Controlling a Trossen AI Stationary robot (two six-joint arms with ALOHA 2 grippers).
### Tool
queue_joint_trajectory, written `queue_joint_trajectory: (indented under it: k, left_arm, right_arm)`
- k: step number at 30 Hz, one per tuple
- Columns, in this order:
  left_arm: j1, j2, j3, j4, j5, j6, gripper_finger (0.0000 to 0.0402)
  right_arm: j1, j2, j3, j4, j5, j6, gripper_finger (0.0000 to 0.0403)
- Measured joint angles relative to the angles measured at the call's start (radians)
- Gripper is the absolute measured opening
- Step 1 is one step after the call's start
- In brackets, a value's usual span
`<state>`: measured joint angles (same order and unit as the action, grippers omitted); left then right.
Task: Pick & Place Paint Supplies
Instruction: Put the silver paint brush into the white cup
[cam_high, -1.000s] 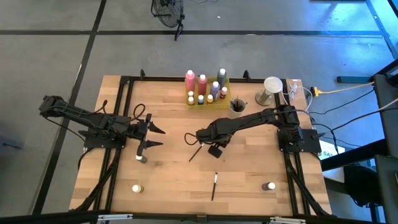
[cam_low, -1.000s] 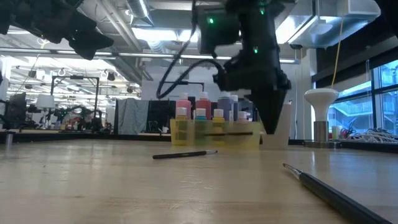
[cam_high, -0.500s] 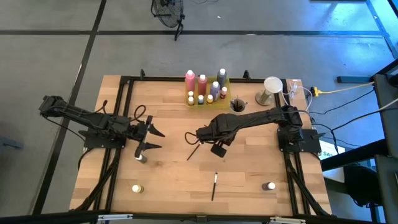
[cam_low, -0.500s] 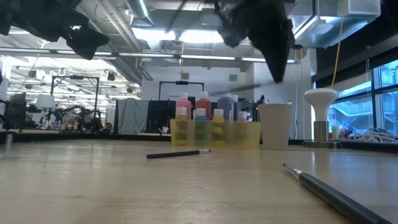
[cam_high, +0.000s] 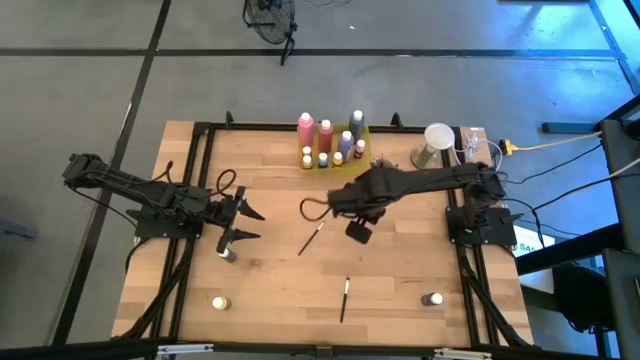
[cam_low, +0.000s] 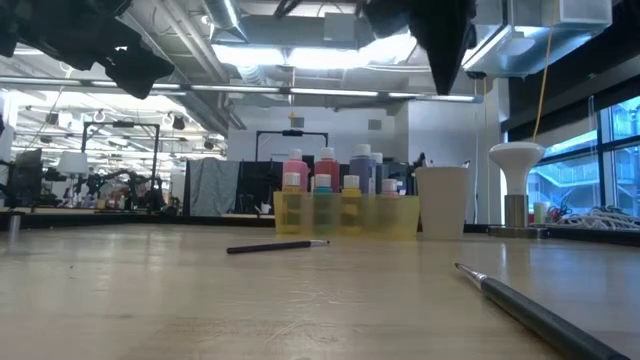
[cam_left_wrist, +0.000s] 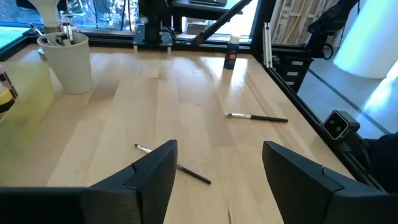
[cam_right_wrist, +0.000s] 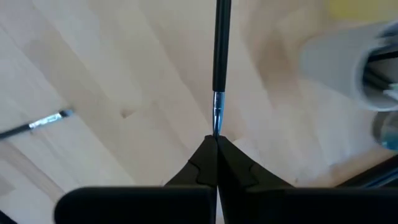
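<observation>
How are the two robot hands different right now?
The right gripper has its fingers pressed shut on a paintbrush, pinched by its tip; the left gripper has its fingers spread open and holds nothing. The right gripper hangs over the table's middle near the cup; the left gripper sits at the table's left side, above a small bottle. Both are dark, two-fingered and raised off the wood.
</observation>
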<state>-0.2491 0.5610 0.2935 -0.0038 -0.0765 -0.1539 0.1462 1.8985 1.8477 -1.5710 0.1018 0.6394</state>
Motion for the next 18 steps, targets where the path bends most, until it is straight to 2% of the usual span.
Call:
queue_joint_trajectory:
  k: [5,13,18]
  left_arm:
    - [0.000,0.000,0.000,0.000,0.000,0.000,0.0231]
    - [0.000,0.000,0.000,-0.001,-0.007,0.000,0.0232]
    - [0.000,0.000,0.000,-0.001,-0.009,0.001,0.0230]
  right_arm:
    - [-0.013,-0.116,0.000,0.000,0.037,0.001,0.0000]
    - [-0.049,-0.301,-0.095,-0.001,0.074,-0.016,0.0000]
    - [-0.043,-0.367,-0.172,0.000,0.184,-0.118,0.0000]
